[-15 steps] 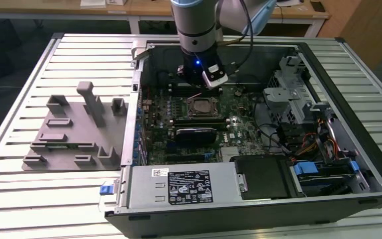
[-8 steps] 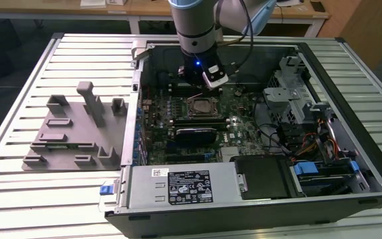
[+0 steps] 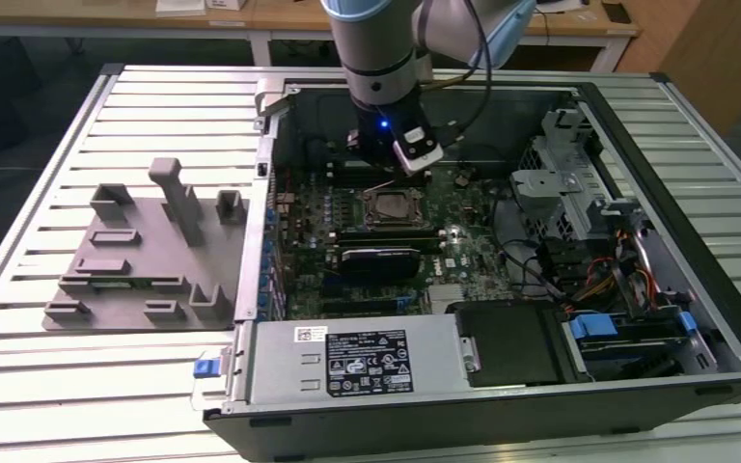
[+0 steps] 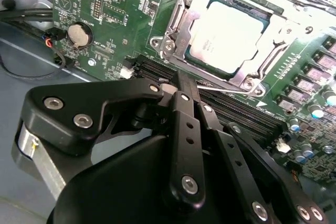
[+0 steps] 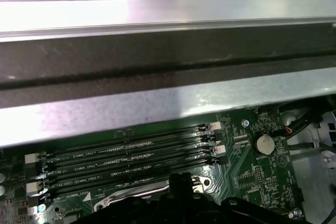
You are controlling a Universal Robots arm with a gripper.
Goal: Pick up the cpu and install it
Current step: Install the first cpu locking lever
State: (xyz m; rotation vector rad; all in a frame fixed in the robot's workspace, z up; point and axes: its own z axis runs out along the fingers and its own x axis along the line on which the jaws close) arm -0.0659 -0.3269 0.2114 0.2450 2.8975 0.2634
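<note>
The cpu lies flat in its socket on the green motherboard, silver top plate showing inside the metal retention frame. In the exterior view the cpu is in the middle of the open computer case. My gripper hangs just beside the socket with its black fingers closed together and nothing between them. Its tip is at the thin wire socket lever running along the socket's edge. In the exterior view the gripper stands just behind the socket.
Memory slots and a coin battery sit by the socket. A grey plastic fixture stands on the slatted table at the exterior view's left. The power supply, drive cage and cables crowd the case.
</note>
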